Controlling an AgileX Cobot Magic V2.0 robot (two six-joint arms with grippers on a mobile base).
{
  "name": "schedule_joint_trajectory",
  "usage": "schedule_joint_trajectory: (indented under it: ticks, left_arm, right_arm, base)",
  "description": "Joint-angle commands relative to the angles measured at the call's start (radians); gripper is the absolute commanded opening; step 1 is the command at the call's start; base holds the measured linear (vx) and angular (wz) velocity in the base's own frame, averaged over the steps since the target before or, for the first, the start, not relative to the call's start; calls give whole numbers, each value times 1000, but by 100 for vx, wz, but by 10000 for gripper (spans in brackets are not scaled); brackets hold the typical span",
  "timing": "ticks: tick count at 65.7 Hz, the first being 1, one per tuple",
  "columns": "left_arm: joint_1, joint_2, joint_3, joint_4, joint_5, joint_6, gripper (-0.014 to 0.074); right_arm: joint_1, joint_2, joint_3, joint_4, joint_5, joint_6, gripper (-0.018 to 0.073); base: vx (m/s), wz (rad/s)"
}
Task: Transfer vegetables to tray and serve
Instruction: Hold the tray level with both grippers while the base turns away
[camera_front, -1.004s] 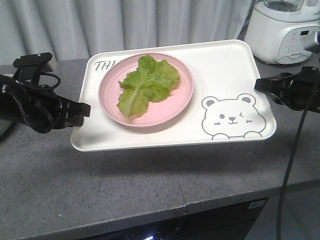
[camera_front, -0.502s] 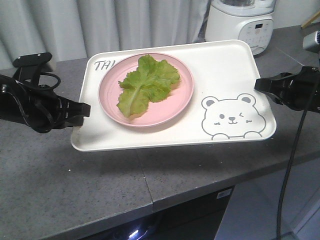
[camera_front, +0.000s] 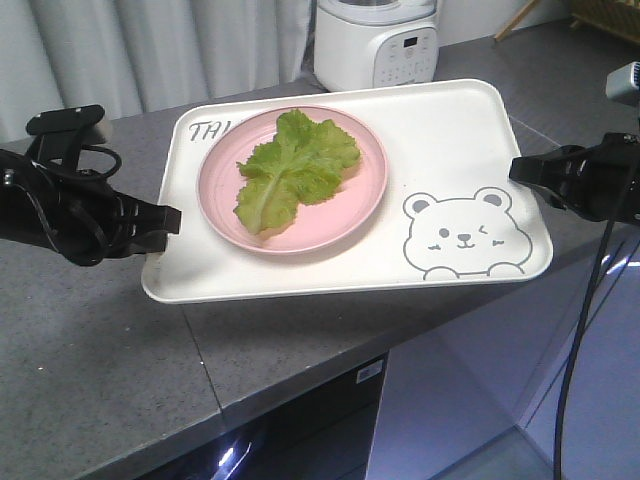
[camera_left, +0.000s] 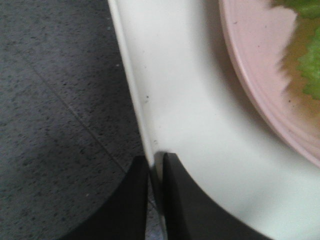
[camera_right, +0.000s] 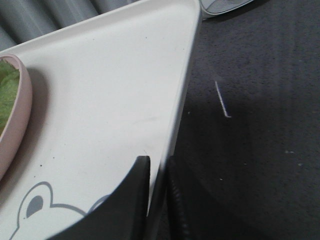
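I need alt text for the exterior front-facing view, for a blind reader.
A cream tray, gripped at its edges by the left tool and right tool, hangs over a grey counter. On it, a pink plate carries a lettuce leaf.

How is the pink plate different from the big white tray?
The pink plate is round; the tray is a rectangle with rounded corners. The plate is smaller and sits on the tray. The plate is plain pink and holds the lettuce leaf; the tray is cream-white with a bear drawing. Both have raised rims.
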Motion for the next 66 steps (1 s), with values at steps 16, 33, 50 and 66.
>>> schedule_joint_trajectory:
  ticks: [16,33,50,66]
  left_arm:
    - [-21,-45,-31,-78,-33,39,-6]
    - [-21,-45,-31,-78,-33,39,-6]
    - [-21,-45,-31,-78,-33,39,-6]
    - [-21,-45,-31,-78,-33,39,-6]
  right_arm:
    - [6,-38,-30,17,-70,-4,78]
    - [6,-38,-30,17,-70,-4,78]
    - [6,-38,-30,17,-70,-4,78]
    - [6,-38,-30,17,-70,-4,78]
  base:
    - [-1,-30]
    - [-1,-26]
    - [-1,-22]
    - [-1,-23]
